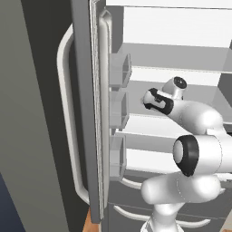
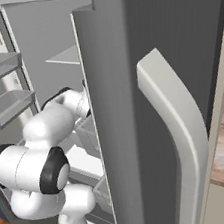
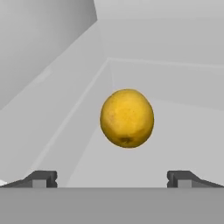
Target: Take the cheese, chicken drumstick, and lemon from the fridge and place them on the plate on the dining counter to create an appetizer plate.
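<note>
Reaching into fridge [image 1: 181, 54], arm passing between open door with bins at left and grey shelf edges. Jaws [image 3: 112, 178] standing wide open, fingertips [image 3: 41, 178] spread well apart, gripping nothing. Lemon [image 3: 127, 118] sitting on white interior floor ahead, centred between tips, apart from both. Side wall running close on left; open room lying right of lemon, but a wall close behind it.
</note>
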Controlling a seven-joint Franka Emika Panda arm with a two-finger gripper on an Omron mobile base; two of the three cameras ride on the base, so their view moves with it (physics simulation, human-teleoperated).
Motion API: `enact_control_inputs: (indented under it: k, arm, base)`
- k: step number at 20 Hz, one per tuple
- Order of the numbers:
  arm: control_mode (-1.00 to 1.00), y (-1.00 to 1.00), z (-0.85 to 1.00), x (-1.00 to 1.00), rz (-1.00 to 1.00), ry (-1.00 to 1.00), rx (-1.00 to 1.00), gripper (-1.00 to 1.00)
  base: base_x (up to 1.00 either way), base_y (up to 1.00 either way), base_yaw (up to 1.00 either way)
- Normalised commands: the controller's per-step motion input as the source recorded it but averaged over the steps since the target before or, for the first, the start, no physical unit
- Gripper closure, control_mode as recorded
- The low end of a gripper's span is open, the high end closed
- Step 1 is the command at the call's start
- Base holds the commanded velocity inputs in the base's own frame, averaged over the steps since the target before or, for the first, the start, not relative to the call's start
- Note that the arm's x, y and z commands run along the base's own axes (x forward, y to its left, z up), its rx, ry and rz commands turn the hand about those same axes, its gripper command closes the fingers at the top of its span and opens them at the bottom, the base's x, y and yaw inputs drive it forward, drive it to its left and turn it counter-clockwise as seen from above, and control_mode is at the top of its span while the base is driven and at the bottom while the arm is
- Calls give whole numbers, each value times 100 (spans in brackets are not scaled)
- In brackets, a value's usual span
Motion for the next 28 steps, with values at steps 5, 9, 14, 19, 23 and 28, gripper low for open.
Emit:
enact_control_inputs:
  k: [5,9,14,19,23,28]
  arm:
    - [-100,0,-5,21,-3,0,0,-100]
    - [-100,0,-8,15,-4,0,0,-100]
    - [-100,0,-11,18,-3,0,0,-100]
    - [-100,0,-7,25,-2,0,0,-100]
    - [-100,0,-8,25,-2,0,0,-100]
    - [-100,-4,-12,25,-1,0,0,-100]
  base:
    - [0,0,0]
    - [0,0,0]
    - [0,0,0]
    - [0,0,0]
    - [0,0,0]
    - [0,0,0]
